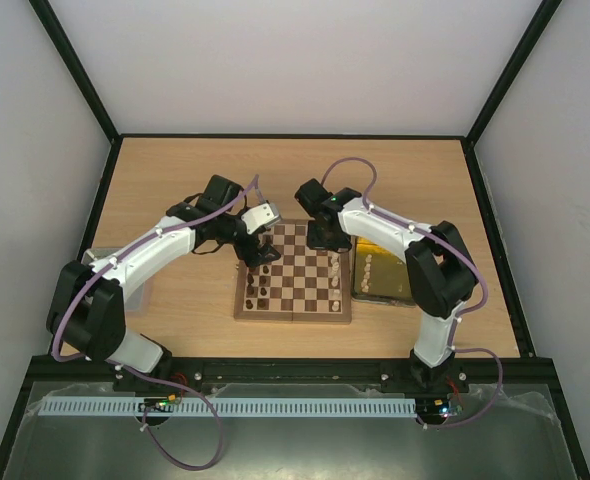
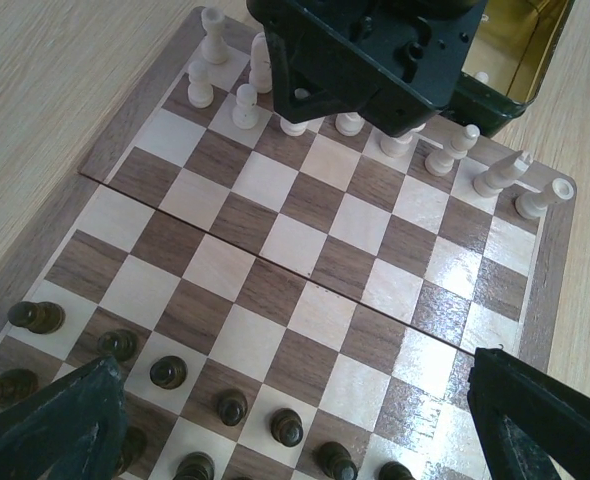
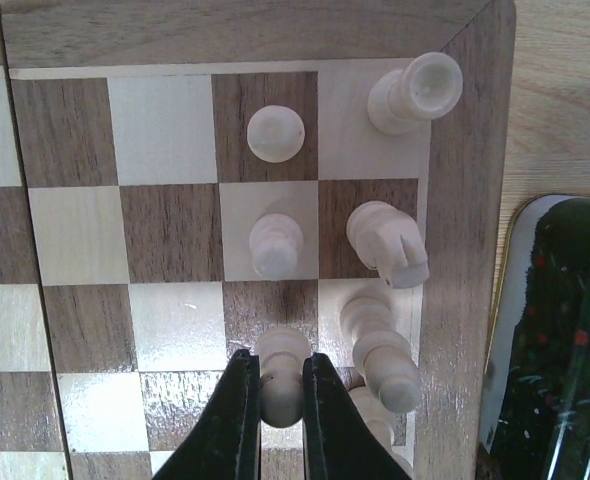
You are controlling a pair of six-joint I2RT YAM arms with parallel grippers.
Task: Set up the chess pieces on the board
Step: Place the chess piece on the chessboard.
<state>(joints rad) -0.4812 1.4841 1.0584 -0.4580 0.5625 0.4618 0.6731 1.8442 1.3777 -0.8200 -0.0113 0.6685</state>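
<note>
Pincer R [image 3: 279,362] pointing down, clamped on pale piece [image 3: 282,345] by board [image 3: 465,210] edge; pincer L [image 2: 297,425] wide over dark pieces [image 2: 231,405].

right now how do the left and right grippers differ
The left gripper is wide open and empty; the right gripper is shut on a cream piece. The left gripper hangs above the dark pieces; the right gripper is down among the cream ones. Both are black, two-fingered and over the board.
</note>
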